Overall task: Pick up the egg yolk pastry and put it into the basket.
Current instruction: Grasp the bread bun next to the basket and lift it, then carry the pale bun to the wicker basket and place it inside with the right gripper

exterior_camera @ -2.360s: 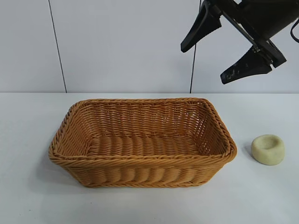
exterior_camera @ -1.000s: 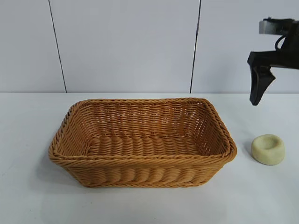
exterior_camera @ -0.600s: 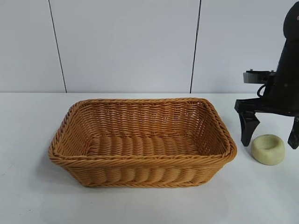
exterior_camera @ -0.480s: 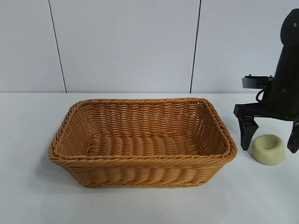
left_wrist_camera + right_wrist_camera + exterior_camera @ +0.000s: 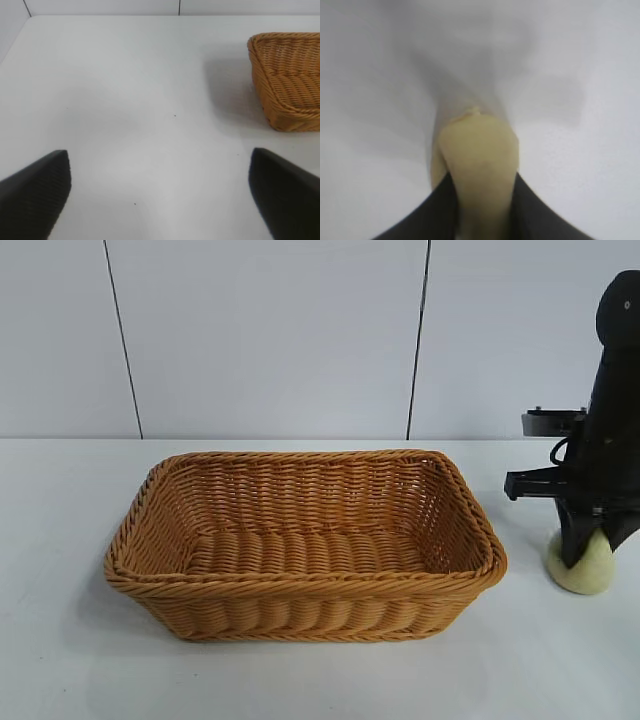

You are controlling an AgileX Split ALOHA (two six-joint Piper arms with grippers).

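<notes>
The orange-brown wicker basket stands in the middle of the white table; one corner of it shows in the left wrist view. The pale yellowish egg yolk pastry sits on the table just right of the basket. My right gripper reaches down onto it and is shut on it; the wrist view shows the pastry squeezed narrow between the two black fingers. My left gripper is open and empty over bare table left of the basket, out of the exterior view.
A white wall with dark vertical seams rises behind the table. The right arm's dark body stands above the pastry, close to the basket's right rim.
My right gripper came down from above the basket to the pastry, straddled it with open fingers, and has now closed on it. The pastry looks squeezed. Basket unmoved.
</notes>
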